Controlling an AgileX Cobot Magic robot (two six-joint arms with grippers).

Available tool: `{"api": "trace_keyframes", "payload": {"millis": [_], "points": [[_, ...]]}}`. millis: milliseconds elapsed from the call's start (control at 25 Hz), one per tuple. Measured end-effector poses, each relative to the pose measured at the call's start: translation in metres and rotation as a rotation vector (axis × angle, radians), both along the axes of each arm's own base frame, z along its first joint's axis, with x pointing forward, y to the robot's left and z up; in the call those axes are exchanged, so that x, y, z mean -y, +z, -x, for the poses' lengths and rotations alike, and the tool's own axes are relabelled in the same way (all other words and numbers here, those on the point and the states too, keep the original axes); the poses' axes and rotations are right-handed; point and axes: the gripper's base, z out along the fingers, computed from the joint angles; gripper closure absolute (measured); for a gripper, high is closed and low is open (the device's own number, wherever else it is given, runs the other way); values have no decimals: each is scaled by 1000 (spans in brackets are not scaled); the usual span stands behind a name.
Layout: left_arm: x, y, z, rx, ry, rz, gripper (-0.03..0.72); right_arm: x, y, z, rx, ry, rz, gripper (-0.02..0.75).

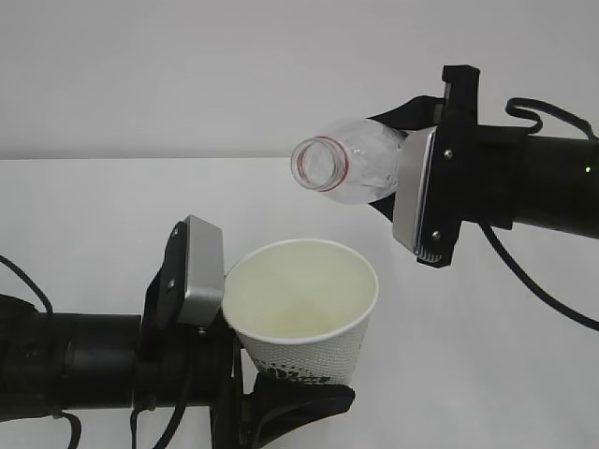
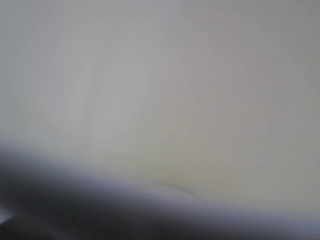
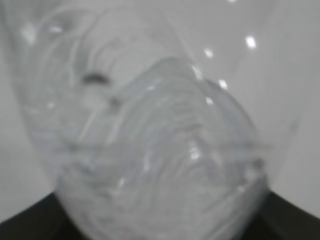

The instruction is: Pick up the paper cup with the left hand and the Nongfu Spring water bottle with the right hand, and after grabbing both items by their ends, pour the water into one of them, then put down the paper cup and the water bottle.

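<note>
My left pincer (image 1: pixel 220 309) sits low on the left, arm lying level, and it's pinching the paper cup (image 1: pixel 304 313) around its lower body, silver housing beside the rim. The cup stands just right of that housing, mouth open and tipped a little toward the camera, pale inside; I cannot make out any water pooled in it. A dark logo peeks out at the cup's base, right above my pincer's black lower part. My left wrist view is a blur of pale surface with a dark edge along the bottom, nothing readable there.

Moving right and up: the Nongfu Spring water bottle (image 1: pixel 351 164) lies nearly level, open mouth with its red ring pointing left, hanging above the cup's rim and apart from it. My right pincer (image 1: pixel 416 192) clamps the bottle's rear end, black fingers above and below it. The right wrist view is filled with clear ribbed plastic (image 3: pixel 150 145), close up. No stream shows between mouth and cup
</note>
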Motion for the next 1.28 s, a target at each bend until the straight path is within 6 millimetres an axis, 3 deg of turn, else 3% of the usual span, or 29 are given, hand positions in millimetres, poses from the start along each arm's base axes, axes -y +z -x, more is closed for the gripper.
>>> {"api": "trace_keyframes", "payload": {"millis": [1280], "points": [[0,0,0,4,-1,-2,172,0,6,-2,141,21,46,262]]}}
